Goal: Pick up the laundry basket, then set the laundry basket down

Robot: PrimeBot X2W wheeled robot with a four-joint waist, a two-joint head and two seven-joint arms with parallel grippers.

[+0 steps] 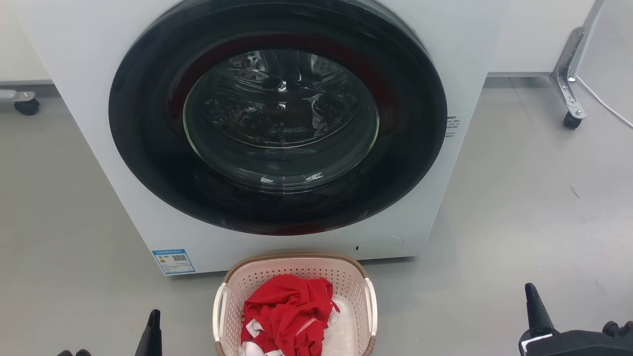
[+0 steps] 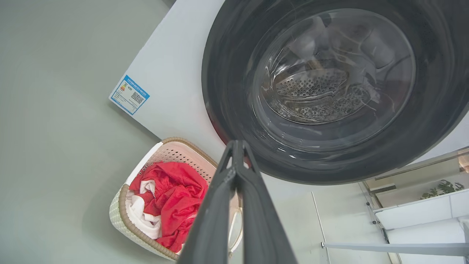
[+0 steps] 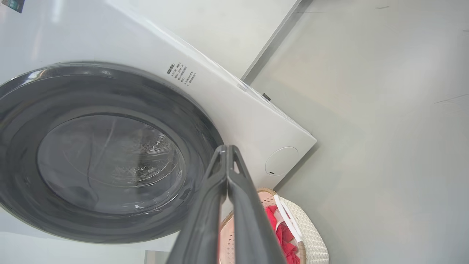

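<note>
Grey floor (image 1: 519, 222) under white washing machine (image 1: 474, 59). Left pincer (image 2: 237, 146) clenched, tips touching, gripping nothing, in front of washing machine. Right pincer (image 3: 226, 150) likewise clenched, empty. Laundry basket (image 1: 296, 263) on floor just before washing machine's front, red garment (image 1: 287, 311) inside. Blue QR label (image 1: 173, 261) at washing machine's lower left corner; small print (image 1: 452, 126) right of door (image 1: 279, 113), illegible.
</note>
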